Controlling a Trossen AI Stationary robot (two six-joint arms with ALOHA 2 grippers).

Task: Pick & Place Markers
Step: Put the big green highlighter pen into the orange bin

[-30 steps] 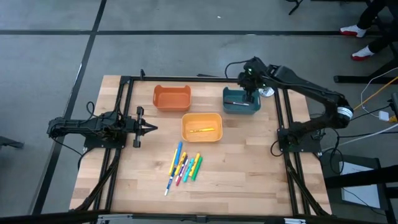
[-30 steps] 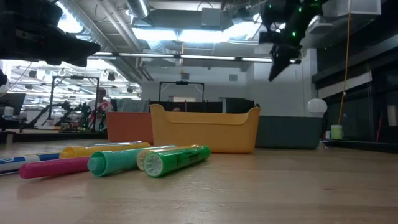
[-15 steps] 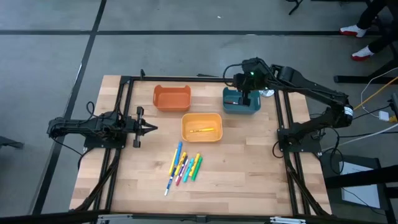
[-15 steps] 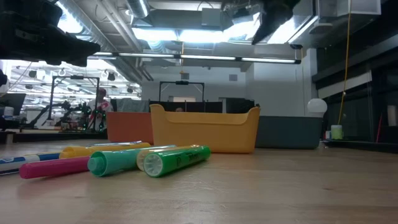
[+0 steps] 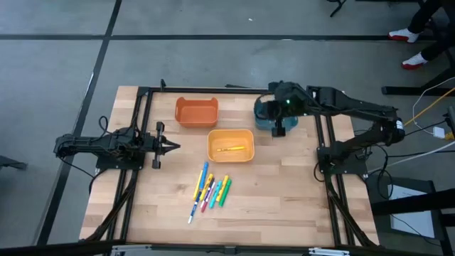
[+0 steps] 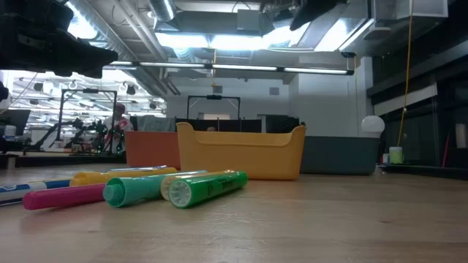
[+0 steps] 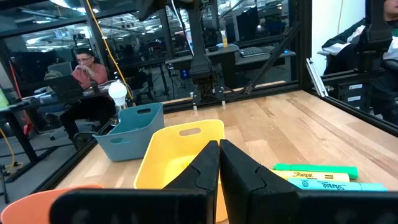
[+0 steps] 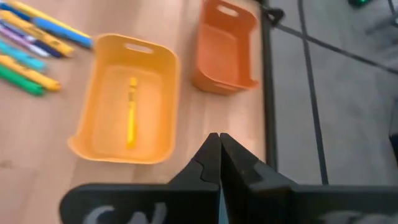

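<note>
Several markers lie side by side on the wooden table, near its front edge; in the low view a green one lies closest. A lone yellow marker lies flat on the floor of the yellow bin. My right gripper hangs shut and empty high above the near left part of the teal bin, pointing down at a slant toward the yellow bin. At the table's left edge my left gripper waits, shut, level and empty.
An orange bin stands at the far side, left of the teal bin. A black frame runs around the table. Bare wood lies at the near right. A person sits at a desk beyond the table.
My right gripper has risen from just over the teal bin and swung toward the table's left and near side, toward the yellow bin, tipping less steeply down. It has stayed shut. In the low view it has climbed almost out of the picture's top.
</note>
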